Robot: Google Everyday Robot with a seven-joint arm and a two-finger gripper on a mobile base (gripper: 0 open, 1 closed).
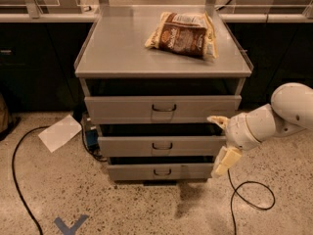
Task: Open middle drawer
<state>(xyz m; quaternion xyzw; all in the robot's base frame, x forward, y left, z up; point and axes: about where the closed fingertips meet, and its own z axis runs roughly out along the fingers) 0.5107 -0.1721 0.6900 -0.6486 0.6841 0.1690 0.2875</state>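
Note:
The middle drawer (161, 146) is the second of three grey metal drawers in a grey cabinet, with a small dark wire handle (162, 145) at its centre. Its front stands a little behind the top drawer's front. My gripper (221, 140) hangs at the right end of the middle drawer's front, on a white arm coming in from the right. Its two cream fingers are spread wide, one finger (217, 120) up by the top drawer's lower edge, the other (225, 161) down by the bottom drawer. It holds nothing.
The top drawer (163, 108) and bottom drawer (160, 172) flank the middle one. A brown snack bag (183, 34) lies on the cabinet top (117, 48). A sheet of paper (59, 132) and black cables (19, 180) lie on the speckled floor; another cable (252, 199) loops at right.

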